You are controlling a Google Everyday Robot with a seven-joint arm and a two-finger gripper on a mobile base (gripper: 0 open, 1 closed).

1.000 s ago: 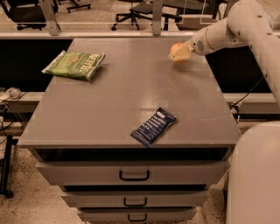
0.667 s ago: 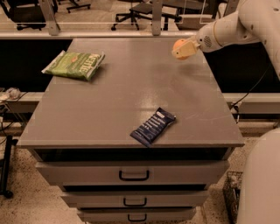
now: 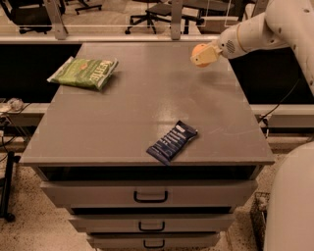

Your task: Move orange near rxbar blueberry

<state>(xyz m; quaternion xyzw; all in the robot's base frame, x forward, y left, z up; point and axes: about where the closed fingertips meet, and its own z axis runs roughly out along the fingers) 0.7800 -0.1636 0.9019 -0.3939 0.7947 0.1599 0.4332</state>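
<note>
The arm (image 3: 265, 29) reaches in from the upper right. Its gripper (image 3: 201, 55) is over the far right part of the tabletop (image 3: 147, 98) and is clamped on the orange (image 3: 197, 48). The fruit shows at the gripper's tip, with the pale fingers wrapped round its lower right side. It is held clear of the surface.

The rxbar (image 3: 171, 142) lies flat near the front edge, a little right of centre. It is turned diagonally, with its light end toward the far right. It is well apart from the orange, with bare tabletop between them.

A green chip bag (image 3: 83, 72) lies flat at the far left, well away from both.

Under the tabletop are stacked drawers (image 3: 149, 196) with dark handles. Chairs (image 3: 157, 12) stand on the floor beyond the far edge.
</note>
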